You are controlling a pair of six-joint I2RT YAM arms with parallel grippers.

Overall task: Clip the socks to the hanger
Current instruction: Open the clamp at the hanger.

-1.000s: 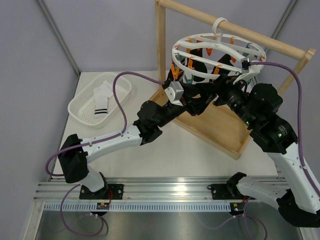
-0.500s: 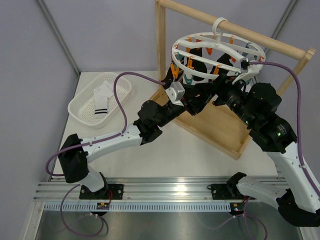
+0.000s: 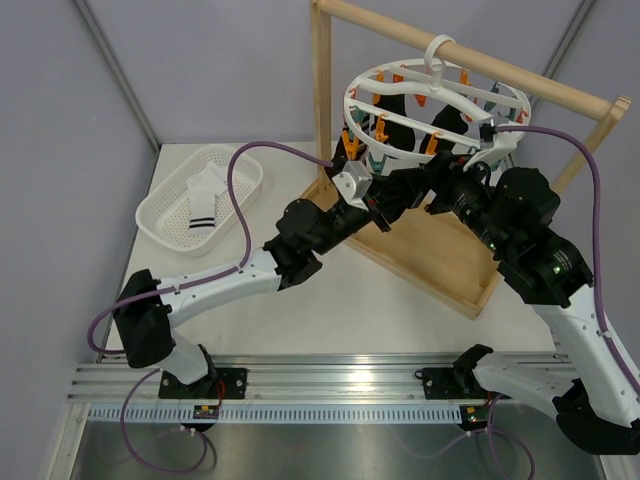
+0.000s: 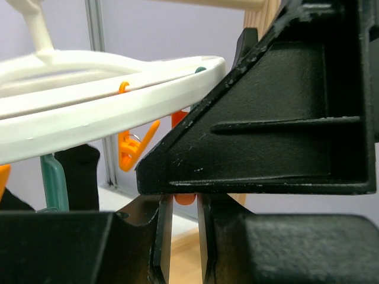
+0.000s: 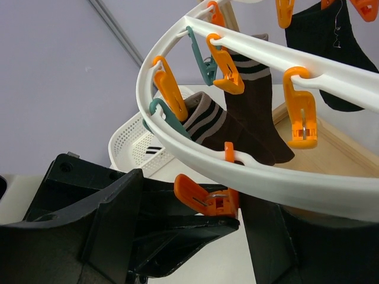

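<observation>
- The left gripper (image 4: pixel 184 232) had its jaws drawn narrow. A sliver of an orange clip (image 5: pixel 205 200) showed in the slit between them, and it looked to be pinching that clip.
- The right gripper (image 3: pixel 427 189) sat hard against it from the right, with one ribbed black finger filling much of the left wrist view. It stood part open and held nothing.
- The clip dangled just under the near rim of the hanger (image 5: pixel 308 189). The hanger hung by its hook from the top bar of the wooden stand (image 3: pixel 322 110), at the far right of the table (image 3: pixel 330 300).
- Several socks (image 5: pixel 237 127), dark with pale stripes, were already clipped up. A white striped sock (image 3: pixel 205 198) lay in the mesh basket (image 3: pixel 150 228) at the far left, well apart from both arms.
- Likely trouble:
  - The hanger was free to swing on its hook, so a sideways pull could drag the clip out of the narrow pinch or tilt the whole ring.
  - The two grippers were so close that a small move by either could knock the other.
  - A nudge to the rim might shake the hung socks.
  - The right arm's purple cable (image 3: pixel 560 135) ran just beside the ring and might catch on it.
- Room to move:
  - The ring closed off the space above the grippers.
  - The stand's post and bar blocked the far side, and its board lay below.
  - Open room lay toward the near edge, and leftward toward the basket.
</observation>
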